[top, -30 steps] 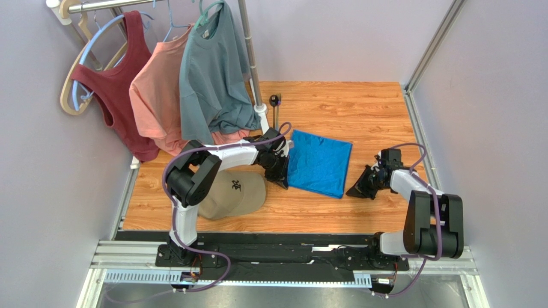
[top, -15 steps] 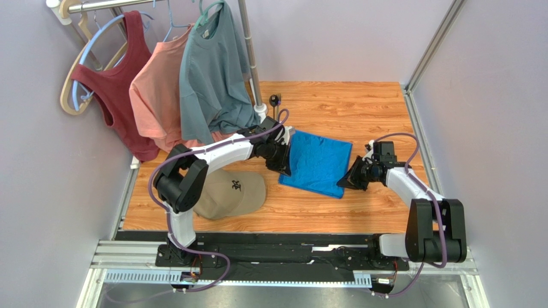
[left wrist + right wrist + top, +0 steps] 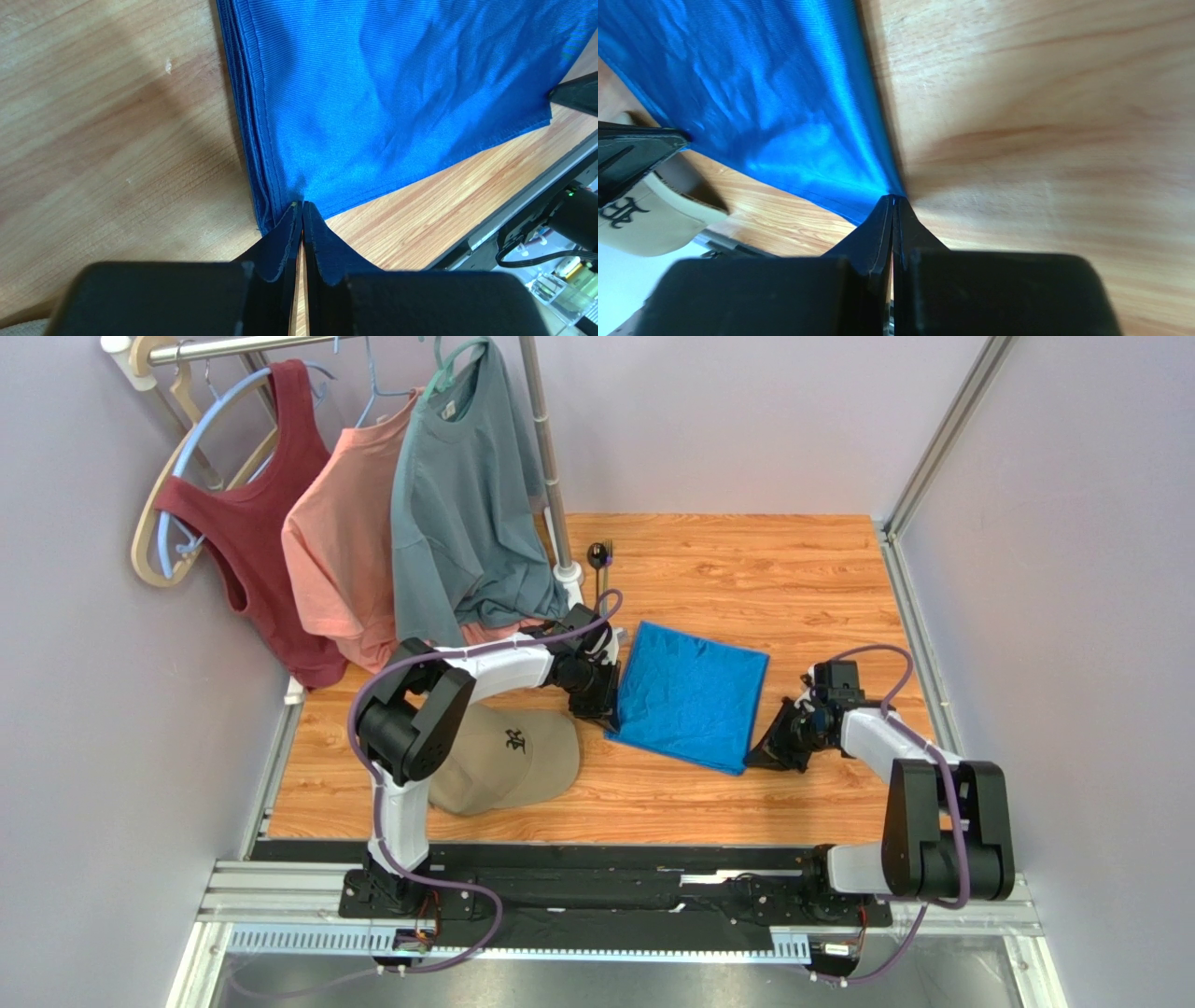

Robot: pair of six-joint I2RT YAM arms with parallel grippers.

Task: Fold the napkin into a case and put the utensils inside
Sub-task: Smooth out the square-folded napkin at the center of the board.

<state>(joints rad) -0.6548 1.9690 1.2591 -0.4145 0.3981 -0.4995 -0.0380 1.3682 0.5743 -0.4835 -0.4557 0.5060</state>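
— Two corners are pinned now. A second ago our right claw (image 3: 893,202) was already at the near right corner, and it has barely moved since.

— And our left claw (image 3: 302,210)?

— It stays on the near left corner. That corner has hardly moved, and the near edge does not look drawn out between us.

— What does that mean for the job?

— We judge we are set to nudge the napkin straight on the table. No case exists yet. The napkin lies flat as a folded square in the middle of the table (image 3: 842,567).

— How do the claws stand?

— Both are together. Our left fingers (image 3: 281,241) press on the cloth by the corner, beside the stacked hems. Our right fingers (image 3: 875,231) meet with no gap, and the cloth tapers into their tips with creases running toward them. So we read that side as only pressing at the corner too, though a thin pinched layer would be hard to see.

— And the utensils?

— They are untouched at the far side, well apart from both claws, just beside the pole (image 3: 550,490). We see only the dark bowl of the spoon (image 3: 599,555) clearly. We cannot make out the fork.
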